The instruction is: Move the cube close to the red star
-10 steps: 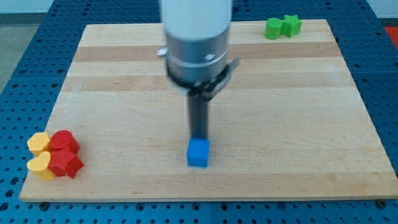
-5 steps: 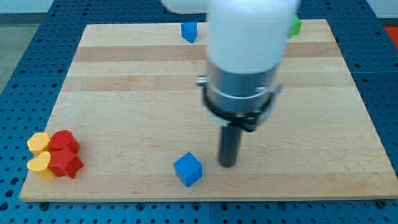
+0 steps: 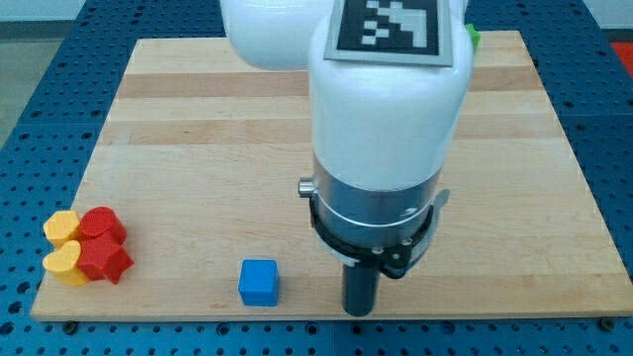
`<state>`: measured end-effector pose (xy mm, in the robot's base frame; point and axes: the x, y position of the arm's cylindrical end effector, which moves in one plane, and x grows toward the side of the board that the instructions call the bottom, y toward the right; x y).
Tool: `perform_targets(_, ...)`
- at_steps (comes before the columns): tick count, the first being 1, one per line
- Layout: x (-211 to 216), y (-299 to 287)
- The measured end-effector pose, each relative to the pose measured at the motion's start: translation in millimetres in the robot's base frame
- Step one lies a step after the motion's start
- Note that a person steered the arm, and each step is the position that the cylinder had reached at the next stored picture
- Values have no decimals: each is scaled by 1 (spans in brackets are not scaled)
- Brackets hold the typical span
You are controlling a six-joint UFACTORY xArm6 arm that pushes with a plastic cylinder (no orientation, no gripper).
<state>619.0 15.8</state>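
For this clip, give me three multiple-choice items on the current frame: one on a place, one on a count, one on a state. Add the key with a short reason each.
1. Where is my tip relative to the blue cube?
A. On the view's right of it
B. On the view's left of it
C. Resting on top of it

2. How many yellow blocks lie by the red blocks at the board's left edge?
A. None
B. Two
C. Four

3. Is my tip touching the blue cube?
A. Yes, pressed against its side
B. No, bare board shows between them
C. The cube is hidden by the arm

Key: 1 A, the rod stands right of the cube near the view's bottom edge. 2 B, one yellow block sits above another yellow block, beside the upper red block and the red star. 3 B, a strip of wood separates tip and cube.
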Motion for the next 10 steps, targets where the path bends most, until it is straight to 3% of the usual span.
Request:
perform_targets(2,-2,-134)
perform_targets(3,-4,-155)
perform_targets(5,-2,-53)
perform_targets(6,-33,-38)
perform_targets(7,-56,-63)
perform_targets(8,-56,-92)
perform_targets(10,-42,-33)
